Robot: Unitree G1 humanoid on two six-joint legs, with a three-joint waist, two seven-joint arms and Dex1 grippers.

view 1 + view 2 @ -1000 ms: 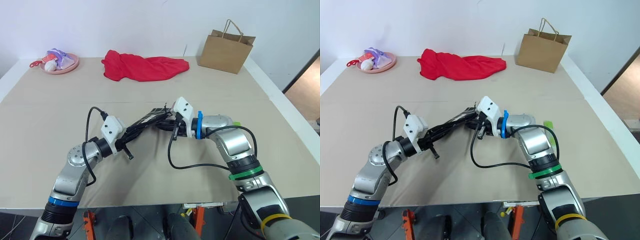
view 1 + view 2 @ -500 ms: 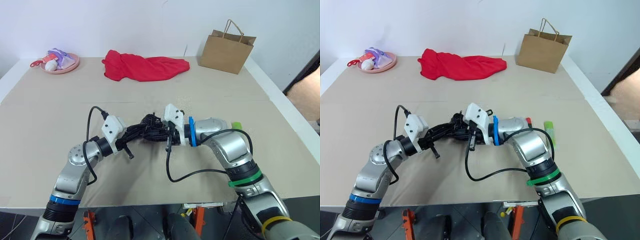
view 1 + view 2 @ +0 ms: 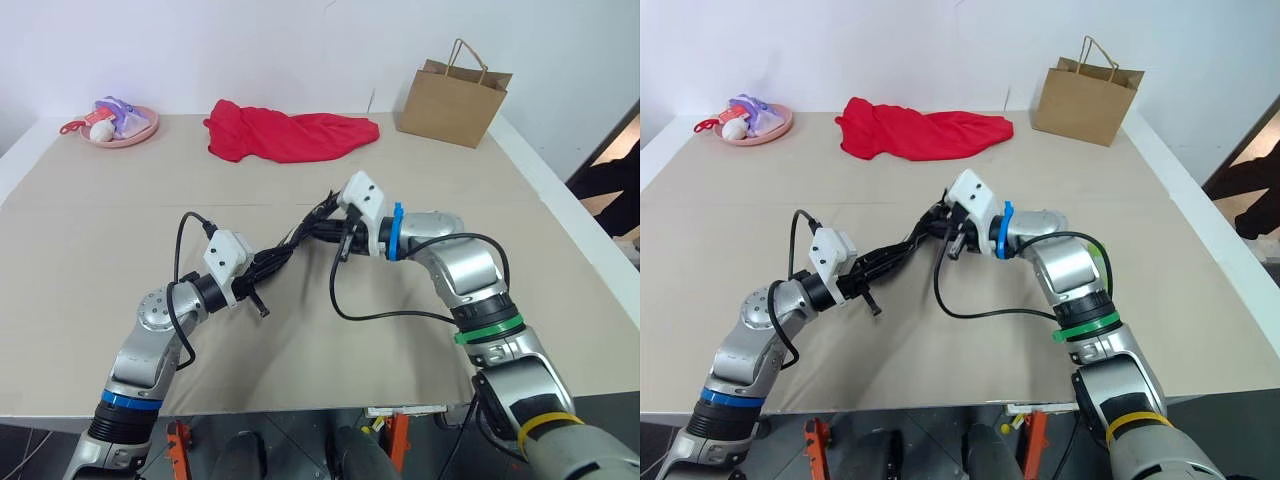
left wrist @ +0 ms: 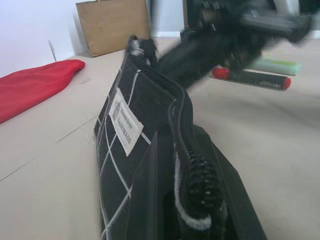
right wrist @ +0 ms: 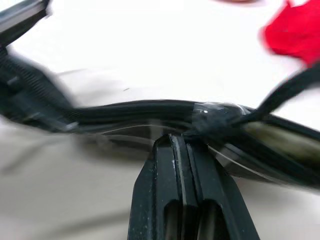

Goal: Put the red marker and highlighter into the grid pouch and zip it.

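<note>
Stretching between the two grippers above the table (image 3: 120, 260), the grid pouch (image 4: 131, 150) is clamped at one end by the left gripper (image 3: 272, 262) and pinched along its zipper edge by the closed fingers of the right gripper (image 5: 181, 150). Past the right gripper, the red marker (image 4: 250, 78) lies on the table just beside the highlighter (image 4: 277, 66). Farther beyond both hands sit a red cloth (image 3: 290, 135), a brown paper bag (image 3: 455, 95) and a pink plate (image 3: 140, 132).

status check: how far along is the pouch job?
Done: nothing packed. The red marker and highlighter lie on the table outside the pouch. In hand: the left gripper and right gripper, jaws shut, hold the grid pouch between them above the table, right one at the zipper edge. Left: load both pens, then zip.
</note>
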